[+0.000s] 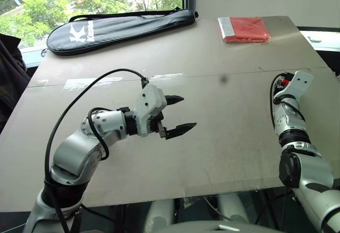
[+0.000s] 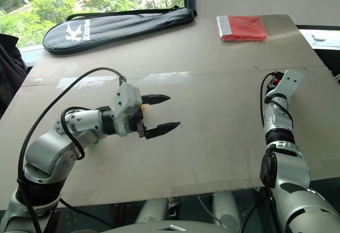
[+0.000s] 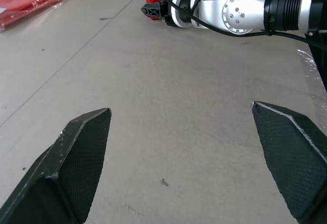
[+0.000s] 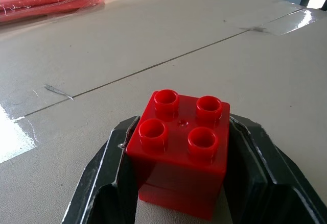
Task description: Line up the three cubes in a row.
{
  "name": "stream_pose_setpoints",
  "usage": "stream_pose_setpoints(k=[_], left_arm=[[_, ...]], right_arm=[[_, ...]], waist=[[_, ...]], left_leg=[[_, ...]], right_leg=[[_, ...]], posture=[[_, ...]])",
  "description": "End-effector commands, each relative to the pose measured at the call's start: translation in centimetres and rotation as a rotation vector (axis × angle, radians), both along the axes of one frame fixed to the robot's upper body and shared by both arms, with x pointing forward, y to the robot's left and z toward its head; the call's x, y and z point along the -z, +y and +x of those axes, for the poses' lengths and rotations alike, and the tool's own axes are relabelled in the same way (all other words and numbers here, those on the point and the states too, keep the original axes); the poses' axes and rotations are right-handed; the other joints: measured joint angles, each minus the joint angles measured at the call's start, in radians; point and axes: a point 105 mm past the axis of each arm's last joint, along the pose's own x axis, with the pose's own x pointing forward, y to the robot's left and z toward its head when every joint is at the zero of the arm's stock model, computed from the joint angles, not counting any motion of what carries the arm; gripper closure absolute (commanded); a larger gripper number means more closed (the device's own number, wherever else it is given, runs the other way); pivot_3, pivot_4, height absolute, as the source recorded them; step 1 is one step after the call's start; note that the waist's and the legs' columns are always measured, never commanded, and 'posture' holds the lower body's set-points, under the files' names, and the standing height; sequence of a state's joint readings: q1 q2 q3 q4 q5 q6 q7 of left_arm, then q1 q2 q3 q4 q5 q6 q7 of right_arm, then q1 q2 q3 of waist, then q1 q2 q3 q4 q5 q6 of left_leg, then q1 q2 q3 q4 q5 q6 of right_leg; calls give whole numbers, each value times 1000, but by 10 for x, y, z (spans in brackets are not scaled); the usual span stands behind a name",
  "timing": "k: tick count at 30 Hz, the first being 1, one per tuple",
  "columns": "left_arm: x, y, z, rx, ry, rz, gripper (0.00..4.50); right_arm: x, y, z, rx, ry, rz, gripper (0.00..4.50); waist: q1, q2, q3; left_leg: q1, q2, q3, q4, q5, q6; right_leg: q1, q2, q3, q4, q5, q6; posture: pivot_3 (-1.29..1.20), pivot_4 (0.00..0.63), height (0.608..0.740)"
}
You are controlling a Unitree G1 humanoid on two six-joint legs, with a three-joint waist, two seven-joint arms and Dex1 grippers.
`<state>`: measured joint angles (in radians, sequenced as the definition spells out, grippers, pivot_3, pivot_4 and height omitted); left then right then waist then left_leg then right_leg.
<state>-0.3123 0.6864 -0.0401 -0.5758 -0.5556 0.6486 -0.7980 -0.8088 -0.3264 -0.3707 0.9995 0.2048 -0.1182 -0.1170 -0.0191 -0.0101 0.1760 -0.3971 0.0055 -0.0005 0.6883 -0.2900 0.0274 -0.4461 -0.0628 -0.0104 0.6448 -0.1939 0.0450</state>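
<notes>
Red moulded plastic, rigid, light and smooth-sided, is what the small four-studded cube (image 4: 180, 152) appears to be made of; it is shown held above the beige worktop (image 1: 223, 137) near its right edge, gripped across two opposite flat faces by the closed jaws of the right gripper (image 4: 179, 183). Such a brick is judged best held low on its flat sides, never by the studs, since the glossy walls may slip. The left gripper (image 1: 179, 115) is held above the worktop with its jaws wide apart and empty.

Both arms are built of rounded silver-grey shells joined by black ribbed rings. The left arm (image 1: 85, 143), at lower left of the frame, carries a black cable looping from the shoulder up to a white wrist housing. Its fingers (image 3: 76, 157) are black, wedge-shaped, with a fine dotted texture. The right arm (image 1: 297, 143), at lower right, ends in a white housing with small screw holes and black wiring.
</notes>
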Motion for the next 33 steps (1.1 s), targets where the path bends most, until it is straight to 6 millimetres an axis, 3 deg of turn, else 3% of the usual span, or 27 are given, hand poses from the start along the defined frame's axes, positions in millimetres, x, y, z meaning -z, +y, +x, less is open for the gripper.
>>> stream_pose_setpoints(k=[1,4,7,11,15,19,24,29,33], left_arm=[[-12,-7,-4,30,-51,-28,0],[-13,-8,-4,38,-50,-31,0],[-13,-7,-8,56,-38,-45,0],[-2,-1,-14,78,-2,-11,0],[9,4,-19,91,26,16,0],[14,6,-20,98,34,31,0],[17,6,-23,99,40,31,0],[20,7,-23,96,40,46,0],[20,8,-23,103,45,55,0]], right_arm=[[-11,-3,-1,-1,-45,-24,2821],[-16,8,-1,-108,-61,-76,2821],[-15,33,-8,-351,-99,-75,2821],[-6,63,-39,-696,-107,-135,2821],[8,87,-87,-1038,-61,-186,2821],[11,85,-97,-1040,-12,-243,2821],[12,129,-118,-986,-47,-200,2821],[14,128,-117,-724,-38,-195,2821],[15,143,-124,-692,-54,-172,2821]], waist=[[0,0,0],[0,0,0],[1,0,0],[2,0,0],[6,0,0],[4,0,-1],[5,-1,-1],[7,-1,-1],[9,-2,-1]], left_leg=[[0,0,0,0,0,0],[0,0,0,0,0,0],[0,0,-1,0,0,0],[1,1,-2,0,0,1],[1,1,-3,0,0,1],[4,1,-1,1,0,1],[5,2,-3,1,0,0],[4,3,-2,2,0,0],[4,1,-2,2,0,0]], right_leg=[[0,0,0,0,0,0],[0,0,-1,1,0,0],[0,0,0,1,0,0],[0,0,0,0,0,0],[1,0,-1,1,0,0],[2,0,0,2,0,1],[3,2,-1,4,-1,0],[1,2,0,5,-1,0],[1,1,1,5,-1,1]], posture=[[0,150,694],[0,150,694],[0,150,694],[0,150,694],[0,150,694],[0,150,694],[0,150,694],[0,150,694],[0,150,694]])
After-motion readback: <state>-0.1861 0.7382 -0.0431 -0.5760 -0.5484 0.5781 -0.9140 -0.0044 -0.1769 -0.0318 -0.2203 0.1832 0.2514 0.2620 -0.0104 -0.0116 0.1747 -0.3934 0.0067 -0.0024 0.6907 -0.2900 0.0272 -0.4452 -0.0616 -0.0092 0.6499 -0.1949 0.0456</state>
